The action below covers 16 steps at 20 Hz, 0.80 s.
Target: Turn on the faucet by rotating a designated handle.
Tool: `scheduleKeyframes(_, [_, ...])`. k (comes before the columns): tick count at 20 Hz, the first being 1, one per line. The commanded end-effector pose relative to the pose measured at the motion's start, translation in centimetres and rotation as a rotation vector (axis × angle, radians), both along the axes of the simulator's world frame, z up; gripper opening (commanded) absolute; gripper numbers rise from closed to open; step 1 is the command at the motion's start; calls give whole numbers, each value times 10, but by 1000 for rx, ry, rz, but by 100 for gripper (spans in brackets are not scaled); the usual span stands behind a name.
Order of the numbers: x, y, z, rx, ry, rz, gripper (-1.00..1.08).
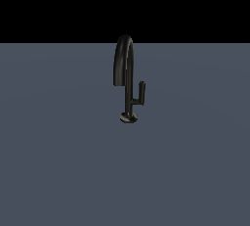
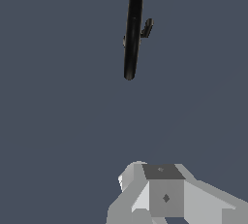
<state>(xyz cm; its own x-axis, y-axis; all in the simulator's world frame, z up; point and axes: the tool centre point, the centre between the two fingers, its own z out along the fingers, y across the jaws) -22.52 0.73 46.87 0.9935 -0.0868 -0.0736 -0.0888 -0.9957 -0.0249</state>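
The faucet (image 1: pixel 126 80) stands centre frame on the floor (image 1: pixel 58 171), its handle (image 1: pixel 140 93) just right of the stem. Finger state: cannot tell. Risk: an approach could strike the arched spout instead, as the handle sits close beside it.

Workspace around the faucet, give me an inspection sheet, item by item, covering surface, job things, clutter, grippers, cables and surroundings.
Surface: flat grey-blue floor, bare apart from the faucet.
Job's things: black faucet upright on its round base; handle branches off the stem toward the exterior view's right, tip upright, untouched.
Clutter: nothing seen.
Grippers: grey gripper shows only in the wrist view, apart from the faucet; fingers not clear enough to say open or shut.
Cables: nothing seen.
Surroundings: plain black background above the floor.
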Motion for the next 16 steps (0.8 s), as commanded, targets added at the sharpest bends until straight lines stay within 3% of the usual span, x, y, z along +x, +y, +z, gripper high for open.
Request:
scheduleKeyframes(1, [10,0,-2,26,22,-28,-100])
scheduleKeyframes(16, [94,-10,-29,254,212,-269,-100])
